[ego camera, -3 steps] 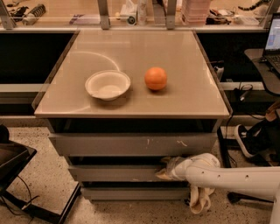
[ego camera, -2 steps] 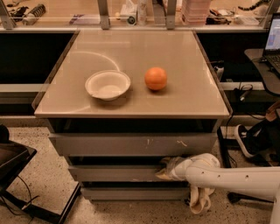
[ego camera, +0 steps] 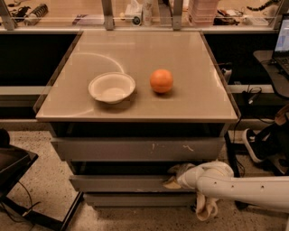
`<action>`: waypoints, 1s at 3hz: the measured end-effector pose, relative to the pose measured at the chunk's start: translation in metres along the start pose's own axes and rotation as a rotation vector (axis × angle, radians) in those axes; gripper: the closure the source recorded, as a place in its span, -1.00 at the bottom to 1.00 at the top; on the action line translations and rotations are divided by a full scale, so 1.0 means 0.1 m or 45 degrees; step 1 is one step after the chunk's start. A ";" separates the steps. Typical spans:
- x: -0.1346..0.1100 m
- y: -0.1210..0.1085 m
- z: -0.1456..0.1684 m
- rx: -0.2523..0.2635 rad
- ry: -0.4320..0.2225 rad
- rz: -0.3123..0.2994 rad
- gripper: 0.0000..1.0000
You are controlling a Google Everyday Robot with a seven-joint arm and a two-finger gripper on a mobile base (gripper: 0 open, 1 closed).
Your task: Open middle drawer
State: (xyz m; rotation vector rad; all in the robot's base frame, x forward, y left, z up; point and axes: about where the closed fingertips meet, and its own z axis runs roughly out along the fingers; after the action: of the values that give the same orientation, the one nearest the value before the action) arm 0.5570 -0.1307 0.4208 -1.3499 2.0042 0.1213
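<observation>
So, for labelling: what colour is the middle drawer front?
Middle drawer: plain grey, camera view; gripper at its top edge.

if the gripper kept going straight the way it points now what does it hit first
Probably the top edge of the plain grey middle drawer front: the gripper, low on the right, points left and inward at it. Depth is unclear; it may be touching.

The right end of the middle drawer [ego camera: 122, 183] is covered by the gripper [ego camera: 175, 177], which is set at the drawer's upper edge. Whether the two are touching cannot be told. The arm [ego camera: 244, 187] is cut off by the right edge, as is a laptop [ego camera: 283, 40]. The gap above the drawer is lost in shadow. Clutter [ego camera: 135, 11] on the rear shelf [ego camera: 58, 18] is cropped by the top edge and cannot be identified.
</observation>
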 end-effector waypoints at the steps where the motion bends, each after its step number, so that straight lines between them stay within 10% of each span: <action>1: 0.00 0.00 -0.01 -0.001 0.000 0.000 1.00; 3: 0.02 0.00 -0.16 0.022 -0.012 0.009 1.00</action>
State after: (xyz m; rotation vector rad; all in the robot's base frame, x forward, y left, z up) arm 0.5491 -0.1390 0.4318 -1.3291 1.9980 0.1131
